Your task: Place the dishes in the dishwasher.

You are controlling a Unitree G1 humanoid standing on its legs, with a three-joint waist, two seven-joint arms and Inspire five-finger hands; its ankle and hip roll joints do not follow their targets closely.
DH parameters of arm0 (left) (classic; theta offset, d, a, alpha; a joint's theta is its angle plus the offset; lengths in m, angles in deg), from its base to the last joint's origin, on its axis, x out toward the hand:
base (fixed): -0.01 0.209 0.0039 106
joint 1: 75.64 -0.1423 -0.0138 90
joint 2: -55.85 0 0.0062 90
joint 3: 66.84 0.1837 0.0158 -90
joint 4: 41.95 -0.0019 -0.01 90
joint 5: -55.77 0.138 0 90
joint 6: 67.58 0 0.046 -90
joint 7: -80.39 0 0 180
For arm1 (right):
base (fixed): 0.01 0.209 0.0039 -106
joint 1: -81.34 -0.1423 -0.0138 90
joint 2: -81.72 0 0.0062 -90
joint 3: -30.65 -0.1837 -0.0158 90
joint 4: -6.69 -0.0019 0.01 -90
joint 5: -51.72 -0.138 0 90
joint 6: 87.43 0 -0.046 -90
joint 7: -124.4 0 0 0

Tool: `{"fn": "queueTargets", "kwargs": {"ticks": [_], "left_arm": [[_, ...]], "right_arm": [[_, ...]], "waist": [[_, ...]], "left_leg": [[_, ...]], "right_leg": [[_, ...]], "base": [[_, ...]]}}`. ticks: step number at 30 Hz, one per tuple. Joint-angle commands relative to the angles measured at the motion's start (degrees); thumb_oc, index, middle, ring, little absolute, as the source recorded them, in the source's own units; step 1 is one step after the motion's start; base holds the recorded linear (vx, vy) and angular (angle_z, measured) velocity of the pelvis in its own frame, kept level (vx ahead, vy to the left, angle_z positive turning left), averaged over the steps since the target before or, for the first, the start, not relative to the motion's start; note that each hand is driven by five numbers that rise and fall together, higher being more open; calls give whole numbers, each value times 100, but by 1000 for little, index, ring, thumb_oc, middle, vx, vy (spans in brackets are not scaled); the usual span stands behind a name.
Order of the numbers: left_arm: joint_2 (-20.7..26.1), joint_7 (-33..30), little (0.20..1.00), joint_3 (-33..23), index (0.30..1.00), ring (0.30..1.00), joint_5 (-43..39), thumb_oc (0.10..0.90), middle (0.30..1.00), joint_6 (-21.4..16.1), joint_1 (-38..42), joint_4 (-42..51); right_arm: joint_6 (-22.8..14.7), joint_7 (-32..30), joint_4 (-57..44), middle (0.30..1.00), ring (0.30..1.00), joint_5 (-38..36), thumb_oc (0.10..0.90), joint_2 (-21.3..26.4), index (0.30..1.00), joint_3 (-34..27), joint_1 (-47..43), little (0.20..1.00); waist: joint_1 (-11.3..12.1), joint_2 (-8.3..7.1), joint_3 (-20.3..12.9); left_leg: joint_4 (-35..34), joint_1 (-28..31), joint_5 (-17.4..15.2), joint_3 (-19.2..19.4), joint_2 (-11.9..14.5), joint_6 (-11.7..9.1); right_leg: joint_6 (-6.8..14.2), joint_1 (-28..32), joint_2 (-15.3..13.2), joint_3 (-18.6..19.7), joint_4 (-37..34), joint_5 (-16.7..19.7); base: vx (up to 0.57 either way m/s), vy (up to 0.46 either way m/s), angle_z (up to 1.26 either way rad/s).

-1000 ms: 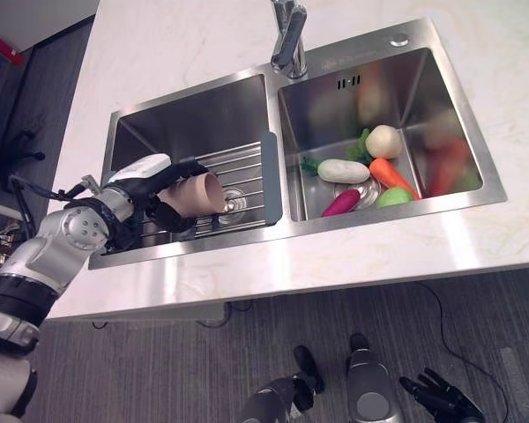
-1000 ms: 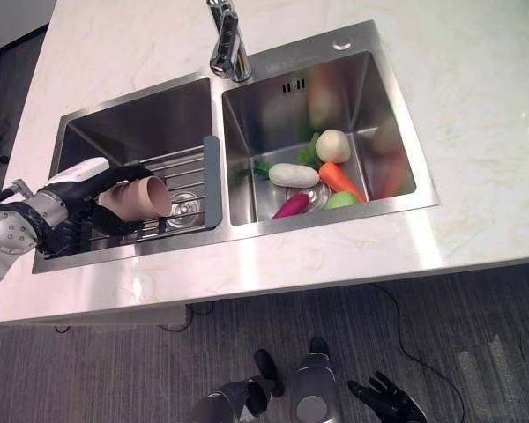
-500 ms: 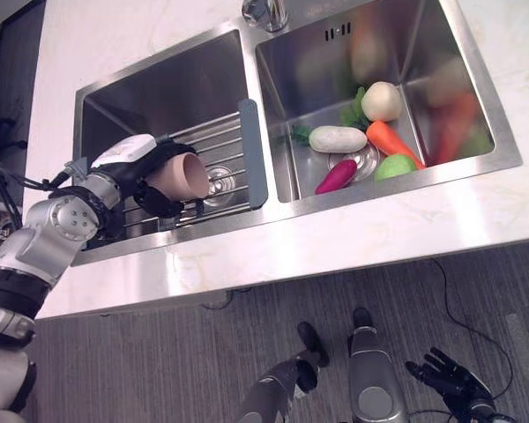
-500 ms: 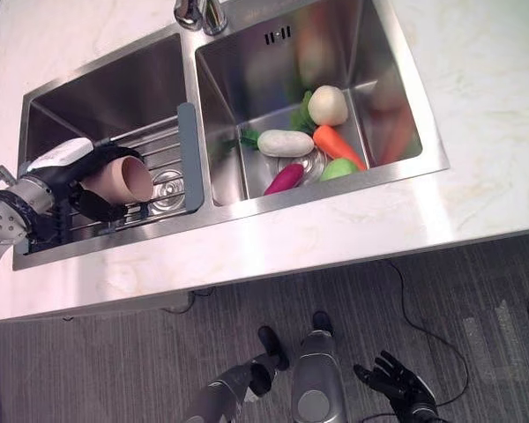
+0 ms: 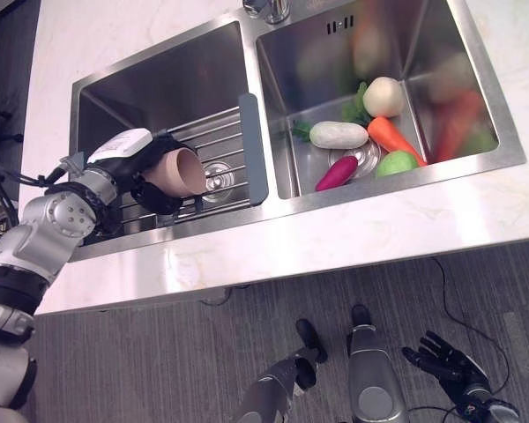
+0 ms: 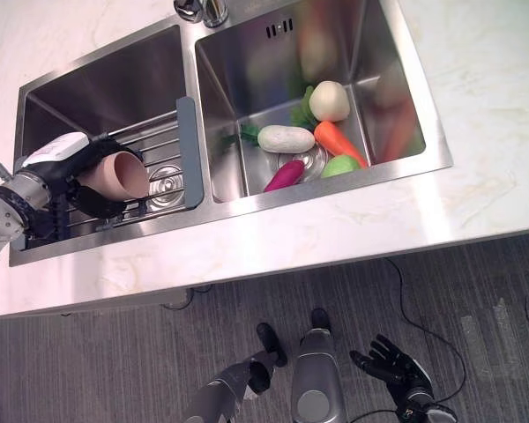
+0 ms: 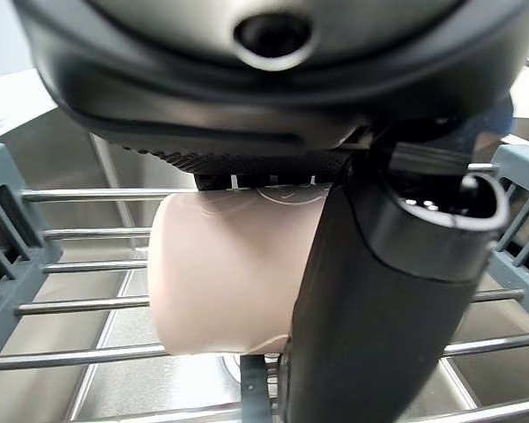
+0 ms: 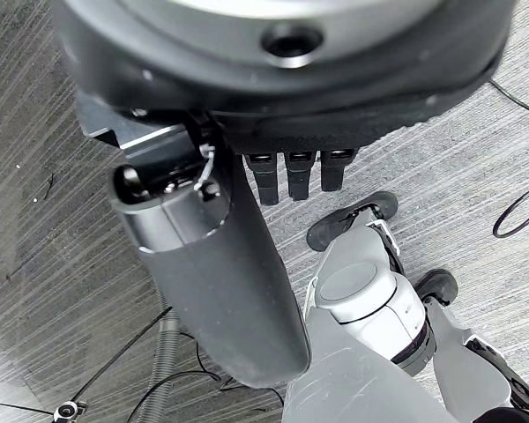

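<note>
A beige cup [image 5: 183, 173] lies on its side in my left hand [image 5: 134, 164], which is closing on it with the thumb across its side. The cup's mouth points toward the sink divider. It rests on the wire rack [image 5: 222, 141] in the left basin of the steel sink [image 5: 159, 70]. In the left wrist view the cup [image 7: 220, 269] shows past the thumb [image 7: 379, 300], with the rack's rails [image 7: 70, 305] under it. My right hand [image 5: 447, 362] hangs below the counter near the floor, fingers spread and relaxed, holding nothing.
The right basin holds vegetables: a white radish [image 5: 339, 135], a carrot [image 5: 390, 139], a purple eggplant [image 5: 338, 174] and a green piece [image 5: 394, 163]. The faucet base [image 5: 266, 9] stands behind the divider. A pale marble counter [image 5: 353, 238] rings the sink.
The camera has shifted, so the sink sits differently in the picture. The left hand has come down and is closing on the cup, which lies on the rack in the same place. The right hand still hangs low.
</note>
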Motion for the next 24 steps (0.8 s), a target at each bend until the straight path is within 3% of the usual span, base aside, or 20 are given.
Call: {"fn": "queueTargets", "kwargs": {"ticks": [1, 6, 10, 19, 22, 23, 24], "left_arm": [[239, 14, 300, -240, 300, 300, -89, 400, 300, -73, 371, 190], [500, -277, 300, -274, 300, 300, 57, 400, 300, 208, 459, 513], [728, -592, 300, -456, 300, 300, 197, 400, 300, 140, 324, 559], [1511, -2032, 300, -1167, 300, 300, 447, 400, 300, -527, -53, 512], [1703, -2452, 300, -1332, 300, 300, 446, 400, 300, -554, -66, 583], [2001, -2875, 300, -1597, 300, 300, 392, 400, 300, -664, -182, 631], [2073, -3018, 300, -1722, 300, 300, 393, 400, 300, -665, -281, 625]], "right_arm": [[-130, 87, 59, 900, 900, -147, 800, -23, 900, -159, 201, 900], [-170, 68, 296, 900, 900, -126, 800, -131, 900, -209, 290, 900], [-114, -15, 422, 900, 900, -56, 800, -192, 900, -250, 345, 900], [135, -172, 1084, 900, 900, 75, 800, -189, 900, -324, 289, 900], [161, -189, 1228, 900, 900, 114, 800, -167, 900, -313, 233, 900], [174, -163, 1353, 900, 900, 201, 800, -139, 900, -292, 162, 900], [164, -146, 1372, 900, 900, 236, 800, -126, 900, -279, 146, 900]], "waist": [[-16, 4, -206], [74, 1, -470], [165, -2, -649], [617, -6, -1275], [739, 2, -1390], [929, -14, -1517], [967, -20, -1543]], "left_leg": [[901, -296, -739, -29, 414, -550], [901, -121, -745, -50, 432, -575], [901, -1, -741, -100, 447, -596], [901, 298, -709, -352, 532, -667], [901, 329, -703, -450, 524, -676], [901, 347, -703, -590, 507, -682], [901, 352, -705, -625, 499, -682]], "right_leg": [[665, 313, -344, -221, -687, 178], [648, 570, -317, -339, -687, 85], [614, 766, -291, -424, -687, -3], [453, 1364, -182, -784, -687, -321], [413, 1467, -161, -860, -687, -390], [373, 1581, -139, -935, -687, -477], [366, 1604, -138, -955, -687, -494]], "base": [[-13, -21, 6], [-1, -37, 8], [2, -56, 14], [16, -77, 18], [33, -60, 26], [37, -62, 31], [36, -72, 31]]}}
